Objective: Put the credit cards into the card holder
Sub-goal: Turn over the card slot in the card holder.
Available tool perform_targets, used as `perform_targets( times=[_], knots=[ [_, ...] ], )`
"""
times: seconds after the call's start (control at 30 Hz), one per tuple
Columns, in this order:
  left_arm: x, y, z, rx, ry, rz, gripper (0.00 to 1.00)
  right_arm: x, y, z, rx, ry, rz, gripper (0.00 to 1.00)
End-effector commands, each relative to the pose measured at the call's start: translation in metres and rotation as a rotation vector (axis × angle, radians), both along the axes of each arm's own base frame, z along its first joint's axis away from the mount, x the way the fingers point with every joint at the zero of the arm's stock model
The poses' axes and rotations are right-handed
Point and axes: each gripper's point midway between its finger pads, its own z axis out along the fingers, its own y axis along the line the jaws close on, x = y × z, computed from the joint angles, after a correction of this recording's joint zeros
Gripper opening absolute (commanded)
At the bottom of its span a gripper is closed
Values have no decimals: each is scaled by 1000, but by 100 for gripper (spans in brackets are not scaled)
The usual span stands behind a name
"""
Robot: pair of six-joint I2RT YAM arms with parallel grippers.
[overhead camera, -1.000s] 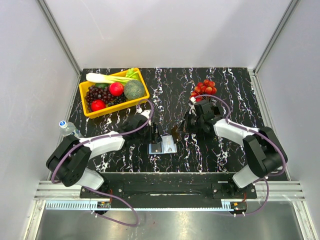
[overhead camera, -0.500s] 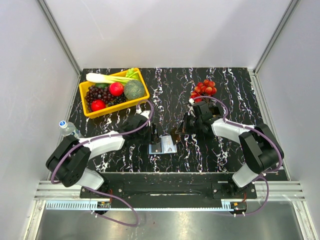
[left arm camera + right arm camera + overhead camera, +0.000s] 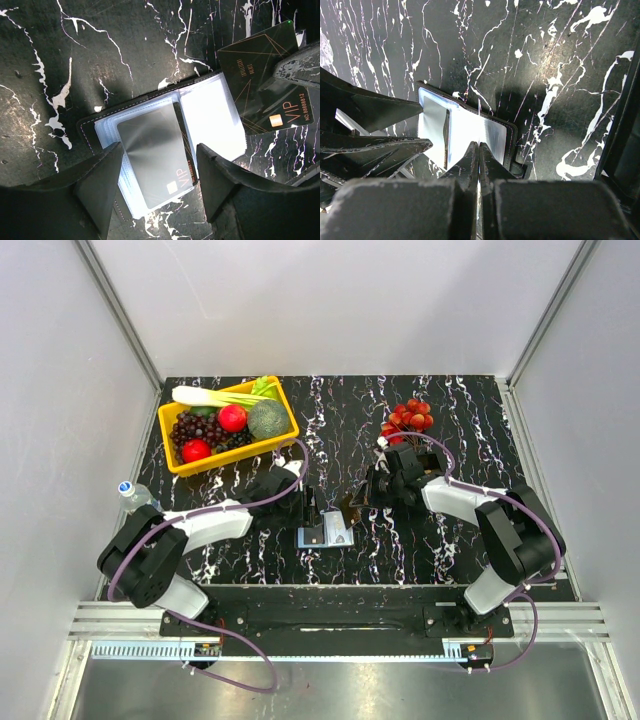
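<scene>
The card holder (image 3: 210,117) lies open on the bench (image 3: 100,60), one dark credit card (image 3: 152,160) already sleeved, seen between the spread left jaws. The right jaws pinch a gold-lined VIP card (image 3: 260,85), tilted just beyond the holder's right page and probably clear of it.

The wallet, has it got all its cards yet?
Not yet. One card already sits inside the open wallet. The right gripper is shut on a second card at the wallet's edge. The left gripper stands open over the wallet. That second card is not in yet.
</scene>
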Motion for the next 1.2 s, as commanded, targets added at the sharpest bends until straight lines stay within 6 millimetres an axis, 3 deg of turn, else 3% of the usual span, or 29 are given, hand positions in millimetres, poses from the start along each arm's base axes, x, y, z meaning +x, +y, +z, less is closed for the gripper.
perform_targets(
  times=[0.0, 0.63, 1.17],
  knots=[
    [5, -6, 5, -27, -11, 0, 64, 7, 11, 12, 37, -46, 23, 0],
    [4, 9, 4, 42, -27, 24, 64, 8, 12, 12, 40, -42, 26, 0],
    [-2, -10, 3, -44, 12, -35, 61, 6, 12, 7, 35, -29, 27, 0]
  ],
)
